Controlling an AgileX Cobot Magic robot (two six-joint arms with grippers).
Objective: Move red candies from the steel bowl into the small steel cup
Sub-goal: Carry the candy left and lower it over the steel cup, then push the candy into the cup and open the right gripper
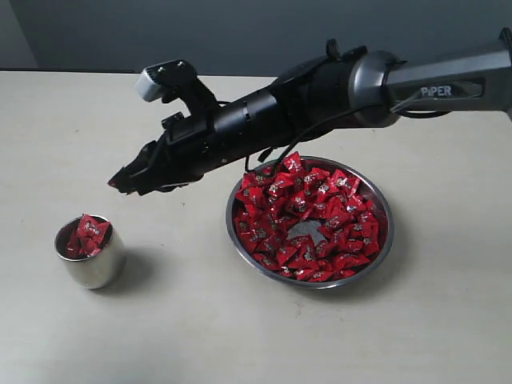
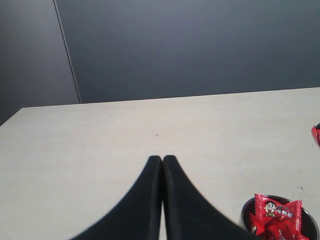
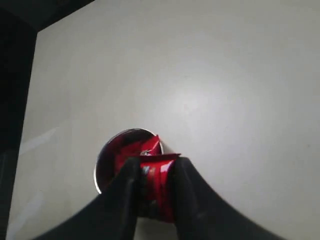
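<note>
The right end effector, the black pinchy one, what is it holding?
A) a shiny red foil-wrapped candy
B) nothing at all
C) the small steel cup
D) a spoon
A: the right wrist view shows a shiny red foil-wrapped candy pinched between the fingers of the right end effector, near the small polished steel cup.

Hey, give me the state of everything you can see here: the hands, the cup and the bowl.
Right hand: shut on a candy, held in the air.
Left hand: shut, empty.
Cup: upright, partly filled with candies.
Bowl: upright, holds many candies, bare patch near the middle.
</note>
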